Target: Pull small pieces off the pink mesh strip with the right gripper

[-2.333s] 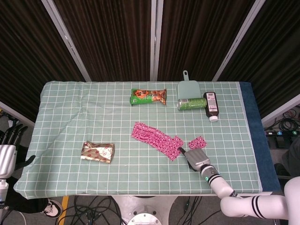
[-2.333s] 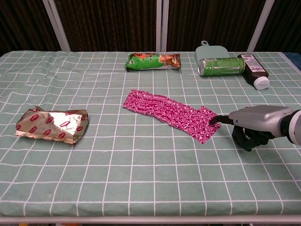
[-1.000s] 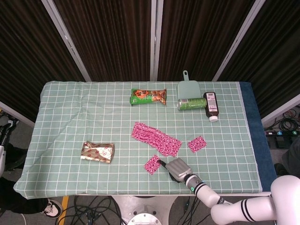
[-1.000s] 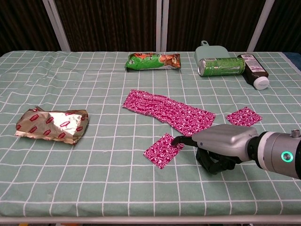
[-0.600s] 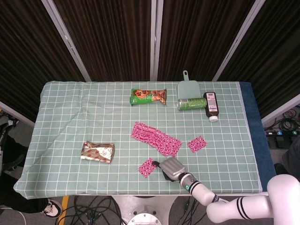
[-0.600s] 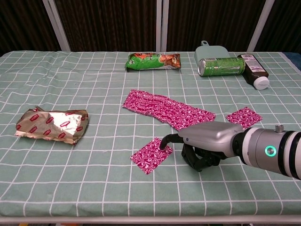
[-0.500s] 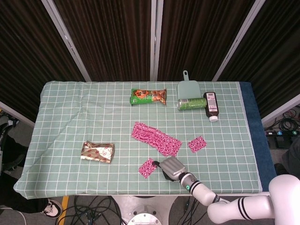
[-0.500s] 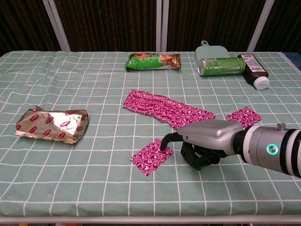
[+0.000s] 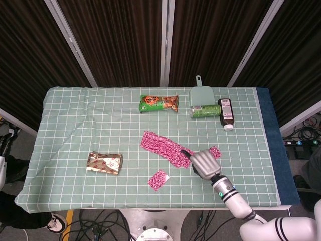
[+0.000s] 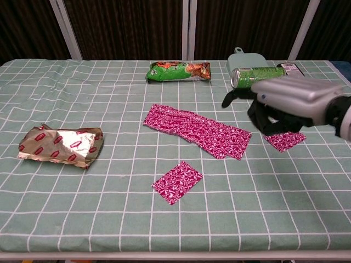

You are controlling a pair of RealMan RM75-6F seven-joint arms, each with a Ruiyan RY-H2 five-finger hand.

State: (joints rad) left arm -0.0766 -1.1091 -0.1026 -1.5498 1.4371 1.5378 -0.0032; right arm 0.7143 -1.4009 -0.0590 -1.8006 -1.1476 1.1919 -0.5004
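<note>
The pink mesh strip (image 9: 165, 148) (image 10: 197, 129) lies flat and slanted at the table's middle. One torn-off pink piece (image 9: 158, 179) (image 10: 177, 182) lies alone near the front edge. A second piece (image 9: 214, 150) (image 10: 285, 139) lies to the right of the strip, partly hidden by my right hand (image 9: 203, 163) (image 10: 285, 104). That hand hovers above the strip's right end with one finger stretched out to the left and the others curled in. It holds nothing. Only a sliver of my left hand (image 9: 4, 150) shows at the head view's left edge, off the table.
A crumpled foil packet (image 9: 105, 162) (image 10: 61, 145) lies at the front left. At the back sit a green snack bag (image 9: 158, 103) (image 10: 178, 71), a mint dustpan (image 9: 201, 93), a green can (image 9: 204, 111) (image 10: 258, 76) and a dark bottle (image 9: 226, 113).
My right hand dragged a pink piece off the strip toward the front left and left it there. It then lifted and moved back right, above the strip's right end.
</note>
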